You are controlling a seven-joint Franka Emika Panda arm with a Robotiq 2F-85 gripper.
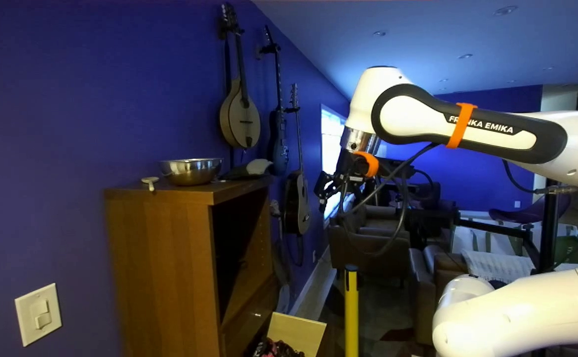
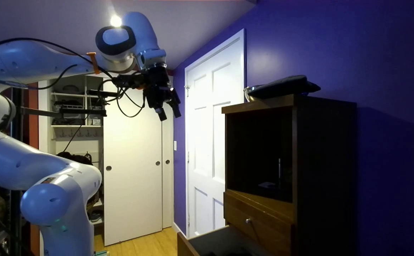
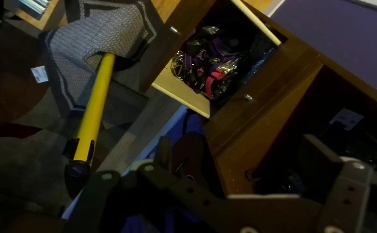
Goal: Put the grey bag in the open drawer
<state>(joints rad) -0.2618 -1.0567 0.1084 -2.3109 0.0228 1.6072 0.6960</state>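
Note:
The grey bag lies on top of the wooden cabinet, beside the metal bowl; its near part looks dark. In an exterior view it shows as a dark soft shape overhanging the cabinet top. It is out of the wrist view. The open drawer sticks out low from the cabinet; its front panel also shows. In the wrist view the drawer holds dark, purple and red clutter. My gripper is open and empty, in the air in front of the cabinet, apart from the bag; its spread fingers show.
A metal bowl and a small pale object sit on the cabinet top. A yellow post stands near the drawer. Guitars hang on the wall. A closed drawer lies under the dark compartment.

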